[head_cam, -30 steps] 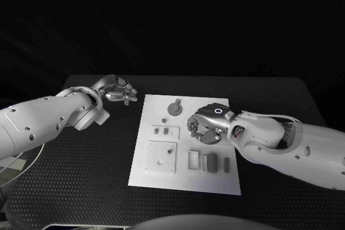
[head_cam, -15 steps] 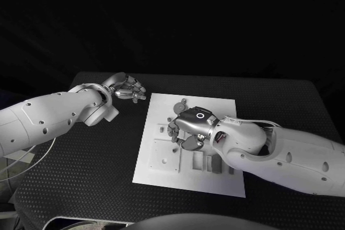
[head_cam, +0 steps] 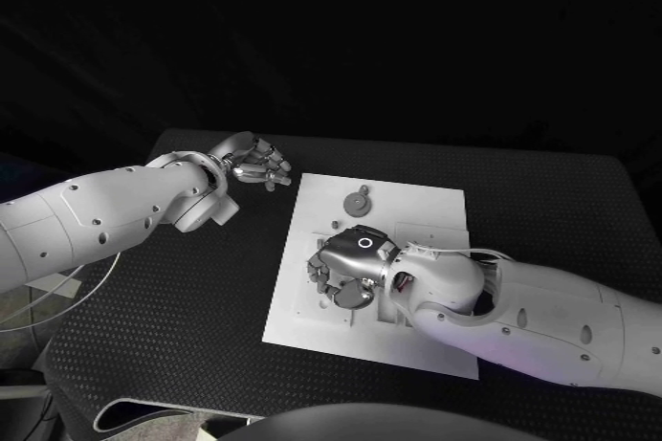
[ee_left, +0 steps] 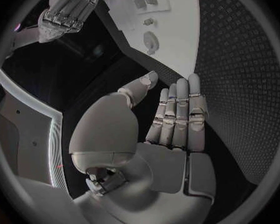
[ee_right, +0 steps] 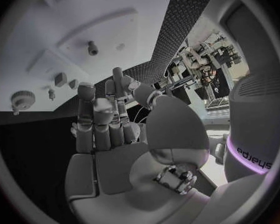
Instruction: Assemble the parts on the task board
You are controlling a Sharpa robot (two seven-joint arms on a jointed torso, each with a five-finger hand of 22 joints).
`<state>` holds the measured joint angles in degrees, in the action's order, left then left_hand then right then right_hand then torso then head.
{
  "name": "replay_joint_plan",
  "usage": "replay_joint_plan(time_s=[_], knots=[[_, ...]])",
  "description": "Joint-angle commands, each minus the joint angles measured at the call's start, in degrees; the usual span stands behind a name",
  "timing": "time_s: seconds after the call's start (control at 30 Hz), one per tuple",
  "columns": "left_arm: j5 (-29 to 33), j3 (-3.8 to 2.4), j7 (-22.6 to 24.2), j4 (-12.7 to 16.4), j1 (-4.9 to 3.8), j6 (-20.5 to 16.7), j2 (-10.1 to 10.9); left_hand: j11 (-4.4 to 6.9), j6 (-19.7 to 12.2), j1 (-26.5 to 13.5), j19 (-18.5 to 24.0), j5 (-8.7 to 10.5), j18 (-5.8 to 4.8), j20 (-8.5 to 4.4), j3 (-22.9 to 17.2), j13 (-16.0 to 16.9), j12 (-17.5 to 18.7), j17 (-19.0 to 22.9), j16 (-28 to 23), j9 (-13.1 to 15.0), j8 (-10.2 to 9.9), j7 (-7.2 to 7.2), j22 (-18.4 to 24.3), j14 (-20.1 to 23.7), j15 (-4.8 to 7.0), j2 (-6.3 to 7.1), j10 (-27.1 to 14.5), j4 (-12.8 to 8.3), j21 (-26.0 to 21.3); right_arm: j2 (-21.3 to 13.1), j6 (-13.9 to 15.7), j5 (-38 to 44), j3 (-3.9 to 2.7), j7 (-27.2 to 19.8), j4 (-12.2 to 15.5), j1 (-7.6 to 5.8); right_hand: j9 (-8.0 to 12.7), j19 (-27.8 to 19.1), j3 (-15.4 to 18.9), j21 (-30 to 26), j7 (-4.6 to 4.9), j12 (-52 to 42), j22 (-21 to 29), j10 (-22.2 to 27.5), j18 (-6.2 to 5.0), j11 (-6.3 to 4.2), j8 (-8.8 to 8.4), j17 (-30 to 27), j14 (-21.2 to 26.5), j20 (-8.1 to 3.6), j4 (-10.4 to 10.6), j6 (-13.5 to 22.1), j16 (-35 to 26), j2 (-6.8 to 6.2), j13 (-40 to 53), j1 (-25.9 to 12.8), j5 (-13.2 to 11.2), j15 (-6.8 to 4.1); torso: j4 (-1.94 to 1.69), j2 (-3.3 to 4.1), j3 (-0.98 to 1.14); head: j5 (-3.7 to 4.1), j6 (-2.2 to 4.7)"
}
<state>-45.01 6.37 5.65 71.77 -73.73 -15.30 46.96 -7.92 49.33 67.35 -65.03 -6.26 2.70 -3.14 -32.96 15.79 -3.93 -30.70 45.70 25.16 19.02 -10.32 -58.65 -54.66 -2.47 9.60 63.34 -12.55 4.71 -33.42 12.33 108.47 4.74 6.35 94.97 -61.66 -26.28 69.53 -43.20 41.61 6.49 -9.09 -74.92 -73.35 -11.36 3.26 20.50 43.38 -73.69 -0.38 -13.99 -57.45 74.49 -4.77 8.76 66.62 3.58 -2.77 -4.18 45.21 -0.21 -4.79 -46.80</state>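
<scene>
Black table (head_cam: 165, 297) bears the task board (head_cam: 414, 207), long axis running near-to-far.

Silver many-fingered right hand (head_cam: 348, 267) and white forearm covering middle and lower portion of white rectangular task board (head_cam: 421, 208); small grey parts beneath hand hiding. Contact between fingertips and board surface: cannot tell.

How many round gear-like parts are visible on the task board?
1: the gear lies near the far end of the task board, beyond the right hand. That hand and arm may hide others.
</scene>
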Motion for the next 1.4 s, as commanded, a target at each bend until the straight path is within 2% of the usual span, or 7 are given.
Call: replay_joint_plan(time_s=[0.03,0.23,0.63,1.4], knots=[[0.14,-0.02,0.49,0.24,-0.06,0.05,-0.15,-0.32,-0.34,0.19,-0.46,0.26,0.83,-0.01,0.29,-0.07,0.05,-0.11,-0.31,-0.06,0.25,0.09,-0.03,-0.53,-0.04,-0.14,-0.25,0.16,-0.27,0.75,-0.50,1.26,0.71,-1.03,-0.93,0.51,-0.62,-0.05,-0.24,0.26,0.30,-0.04,-1.17,-1.64,-3.64,-0.23,0.31,0.07,0.13,-0.25,-0.20,-0.58,0.30,0.64,0.07,0.05,0.30,-0.60,-0.01,0.01,-0.01,-0.41,-0.19],[0.14,-0.02,0.37,0.19,-0.06,0.17,-0.18,-0.32,-0.34,0.18,-0.47,0.26,0.83,-0.01,0.30,-0.09,0.05,-0.14,-0.33,-0.07,0.25,0.09,-0.03,-0.54,-0.04,-0.13,-0.24,0.17,-0.28,1.58,-0.61,1.53,0.98,-1.20,-2.01,1.66,-0.62,-0.05,-0.25,0.27,0.30,-0.01,-1.17,-1.65,-3.64,-0.23,0.29,0.08,0.13,-0.25,-0.28,-0.57,0.30,0.69,0.08,-0.02,0.30,-0.60,0.05,0.02,0.04,-0.69,-0.26],[0.16,-0.01,0.27,0.10,-0.06,0.34,-0.30,-0.32,-0.35,0.14,-0.47,0.26,0.82,0.00,0.32,-0.11,0.05,-0.19,-0.38,-0.08,0.26,0.09,-0.03,-0.54,-0.05,-0.14,-0.25,0.22,-0.30,2.72,-0.66,2.19,1.14,-1.08,-3.08,2.61,-0.65,-0.09,-0.27,0.27,0.29,0.02,-1.18,-1.74,-3.64,-0.25,0.29,0.11,0.16,-0.25,-0.50,-0.61,0.28,0.71,0.11,-0.15,0.29,-0.62,0.04,0.03,0.05,-0.90,-0.37],[0.16,0.00,0.19,0.25,-0.06,0.39,-0.10,-0.33,-0.38,0.11,-0.48,0.26,0.82,0.00,0.35,-0.16,0.05,-0.29,-0.47,-0.10,0.26,0.08,-0.03,-0.54,-0.06,-0.13,-0.28,0.28,-0.35,1.81,-1.57,2.36,1.15,-0.86,-3.42,2.65,-0.69,-0.16,-0.32,0.30,0.26,0.06,-1.20,-1.86,-3.64,-0.29,0.29,0.13,0.20,-0.22,-0.79,-0.70,0.25,0.79,0.17,-0.34,0.29,-0.66,0.07,0.03,0.07,-1.20,-0.47]])
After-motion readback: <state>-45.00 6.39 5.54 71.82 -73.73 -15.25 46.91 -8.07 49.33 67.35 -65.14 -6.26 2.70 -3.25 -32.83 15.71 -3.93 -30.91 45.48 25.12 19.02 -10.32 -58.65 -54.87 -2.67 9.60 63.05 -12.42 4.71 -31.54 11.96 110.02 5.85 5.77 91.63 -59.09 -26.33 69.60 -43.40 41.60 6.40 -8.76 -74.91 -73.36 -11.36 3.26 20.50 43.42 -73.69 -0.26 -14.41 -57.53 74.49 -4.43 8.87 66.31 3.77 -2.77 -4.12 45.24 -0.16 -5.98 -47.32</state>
